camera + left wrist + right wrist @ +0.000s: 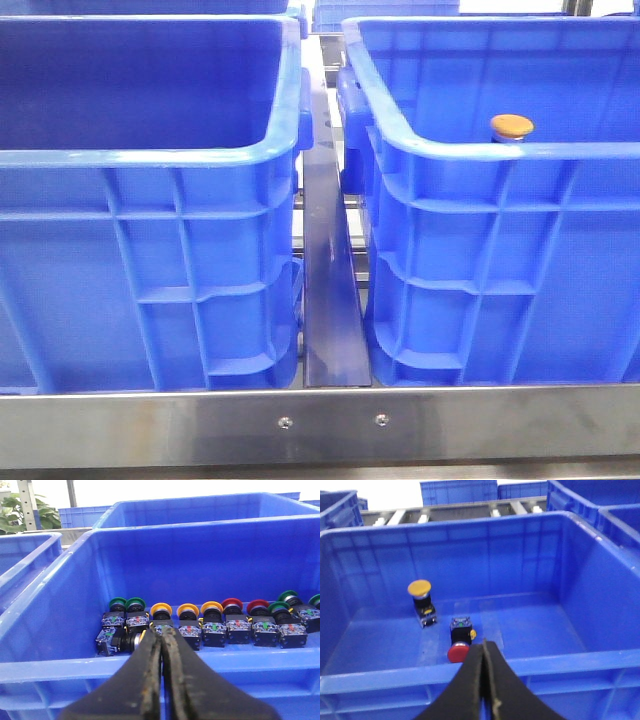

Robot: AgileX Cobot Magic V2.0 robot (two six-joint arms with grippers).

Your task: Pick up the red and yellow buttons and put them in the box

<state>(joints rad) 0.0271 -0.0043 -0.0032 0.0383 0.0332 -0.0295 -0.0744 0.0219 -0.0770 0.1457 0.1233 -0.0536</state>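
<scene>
Red dome-capped push button lies on its side on the floor of the blue plastic crate seen from the right wrist, its cap toward the near wall, and just beside it the yellow-orange dome-capped push button stands upright on its dark base; the same yellow cap peeks over the rim of the right-hand crate in the front view. With one of each colour inside, this crate reads as the receiving box, and the pair looks already delivered. The right tool hangs above the near rim with its jaws pressed together and nothing between them, outside the crate. The left tool is likewise closed and empty, poised over the near wall of a second blue crate. That one holds a row of green, yellow and red push buttons lined along the floor, evidently the supply stock, with the cap colours mixed. No tabletop surface is visible beneath either crate.
</scene>
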